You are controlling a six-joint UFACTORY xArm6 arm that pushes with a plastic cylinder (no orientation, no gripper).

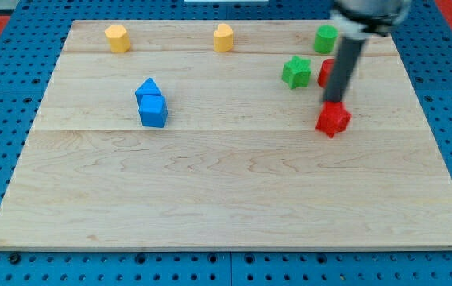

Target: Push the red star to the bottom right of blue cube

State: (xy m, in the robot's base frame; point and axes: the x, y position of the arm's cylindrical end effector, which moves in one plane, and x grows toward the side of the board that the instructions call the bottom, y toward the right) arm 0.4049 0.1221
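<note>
The red star [333,120] lies on the wooden board at the view's right, a little above mid-height. My tip [334,102] rests at the star's top edge, touching or nearly touching it. The blue cube [153,112] sits at the view's left of centre, far left of the star, with a blue triangular block [148,88] touching its top side. A second red block [326,72] is partly hidden behind the rod.
A green star [295,72] and a green cylinder [326,38] sit at the view's upper right. A yellow hexagon-like block [117,37] and another yellow block [223,37] lie along the top edge. The board's edge [233,246] runs along the bottom.
</note>
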